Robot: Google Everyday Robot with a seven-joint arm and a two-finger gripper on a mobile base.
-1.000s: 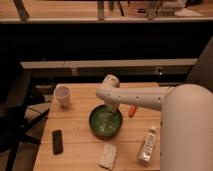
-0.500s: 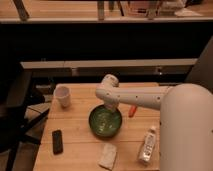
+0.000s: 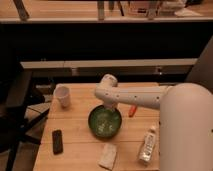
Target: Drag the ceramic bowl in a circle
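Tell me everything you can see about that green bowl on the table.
The ceramic bowl is round, glossy and green, with a darker rim and a paler speckled inside. It sits upright near the middle of the wooden table, apparently empty. The gripper reaches down at its far rim, seemingly touching it.

Showing a glossy white arm (image 3: pixel 140 97) with small dark dots, widening into a bulky white shell (image 3: pixel 186 130) at the bench (image 3: pixel 75 131)'s right edge. Ending in a gripper (image 3: pixel 110 108) over the bench's middle.
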